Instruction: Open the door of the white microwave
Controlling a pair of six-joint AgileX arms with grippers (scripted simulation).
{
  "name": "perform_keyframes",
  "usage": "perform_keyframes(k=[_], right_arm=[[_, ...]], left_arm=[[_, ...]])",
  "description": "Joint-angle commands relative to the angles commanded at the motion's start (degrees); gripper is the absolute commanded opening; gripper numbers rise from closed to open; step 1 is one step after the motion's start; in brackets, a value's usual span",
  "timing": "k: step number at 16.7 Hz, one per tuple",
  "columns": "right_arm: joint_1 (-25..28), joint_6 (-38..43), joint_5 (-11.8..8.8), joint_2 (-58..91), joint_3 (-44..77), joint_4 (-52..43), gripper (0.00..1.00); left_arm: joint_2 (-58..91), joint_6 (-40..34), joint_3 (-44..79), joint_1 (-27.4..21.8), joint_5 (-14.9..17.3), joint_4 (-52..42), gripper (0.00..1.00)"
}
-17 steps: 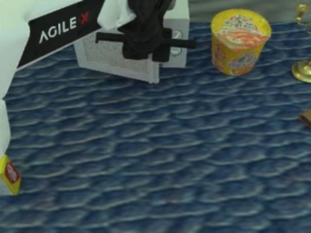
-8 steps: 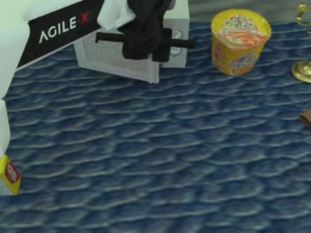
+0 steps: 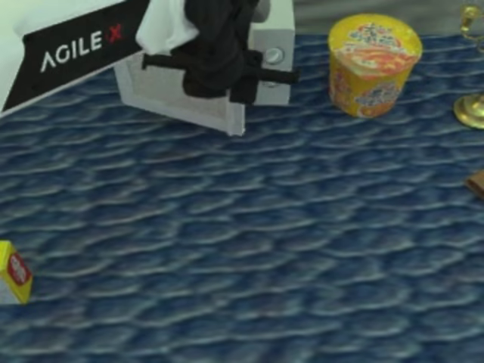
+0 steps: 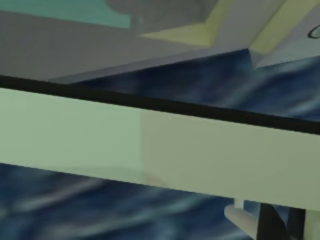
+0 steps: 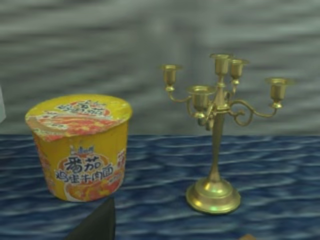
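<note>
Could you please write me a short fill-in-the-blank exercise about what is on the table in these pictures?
1. The left gripper is at the front of the white ____, over the door.
2. The noodle cup is mainly ____ in colour.
3. In the top view, the noodle cup stands to the ____ of the white microwave.
4. The brass-coloured candelabra stands ____ on its round base.

Missing words: microwave; yellow; right; upright

Blue-clothed table (image 3: 249, 249), microwave (image 3: 276, 30), noodle cup (image 3: 372, 64)

Even, bright light, soft blur throughout, left wrist view smeared close-up
</note>
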Motion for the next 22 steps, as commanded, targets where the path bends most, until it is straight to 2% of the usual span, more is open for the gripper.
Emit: perform_keyframes(k=[4, 22], right_arm=[[0.0, 0.0, 0.0, 0.0, 0.0, 0.0, 1.0], [0.0, 0.0, 0.0, 0.0, 0.0, 0.0, 1.0]], left_arm=[[-2.2, 2.6, -3.2, 0.5, 1.3, 1.6, 0.0], [-2.2, 2.6, -3.2, 0.5, 1.3, 1.6, 0.0]])
